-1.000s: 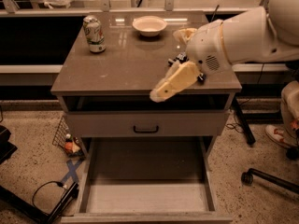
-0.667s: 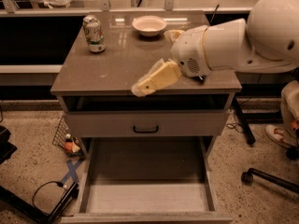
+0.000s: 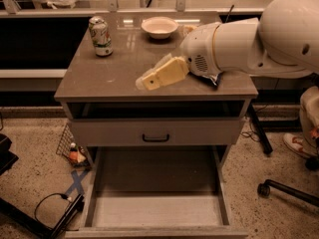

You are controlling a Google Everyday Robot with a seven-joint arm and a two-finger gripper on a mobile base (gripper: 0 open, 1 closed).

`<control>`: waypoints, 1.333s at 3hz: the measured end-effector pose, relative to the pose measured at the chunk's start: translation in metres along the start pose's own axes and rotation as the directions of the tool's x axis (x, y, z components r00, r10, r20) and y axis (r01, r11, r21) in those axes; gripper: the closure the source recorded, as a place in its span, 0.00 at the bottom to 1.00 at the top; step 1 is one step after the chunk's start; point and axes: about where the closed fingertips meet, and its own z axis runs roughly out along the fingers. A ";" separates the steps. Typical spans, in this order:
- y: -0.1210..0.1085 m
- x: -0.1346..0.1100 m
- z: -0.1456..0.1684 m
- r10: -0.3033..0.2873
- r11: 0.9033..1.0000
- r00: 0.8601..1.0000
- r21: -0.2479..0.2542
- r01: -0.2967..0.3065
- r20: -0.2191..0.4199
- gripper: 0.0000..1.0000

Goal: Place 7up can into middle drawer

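Drawer box nearest the camera: the wide grey-beige middle drawer (image 3: pixel 157 210), pulled out at the foot of the cabinet, its flat floor bare. Above it is the closed grey drawer front (image 3: pixel 109 132) with a black handle, then a dark open recess (image 3: pixel 154 109) whose contents cannot be told. Over the front half of the smooth brown worktop (image 3: pixel 94 78) hovers the cream-coloured gripper (image 3: pixel 145 82), holding nothing; it is fully open. The white-and-green 7up can (image 3: pixel 101 36) stands upright at the far left of the worktop, well apart from the gripper. At the far middle, the round white bowl (image 3: pixel 159 27) appears empty. Likely hazards:
- A sideways approach could tip the can or nudge it off the left edge.
- A loose hold on its smooth wall could let it slip.
- On the descent, the projecting worktop edge and drawer front could catch can or arm.
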 end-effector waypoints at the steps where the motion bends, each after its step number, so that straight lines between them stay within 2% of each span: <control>1: -0.007 0.001 0.010 0.007 1.000 1.000 0.022 -0.007 0.020 0.00; 2: -0.057 -0.002 0.054 0.038 0.992 0.995 0.117 -0.048 0.088 0.00; 3: -0.100 -0.020 0.102 0.039 0.983 0.986 0.169 -0.067 0.162 0.00; 4: -0.125 -0.037 0.154 0.048 0.986 0.975 0.148 -0.082 0.219 0.00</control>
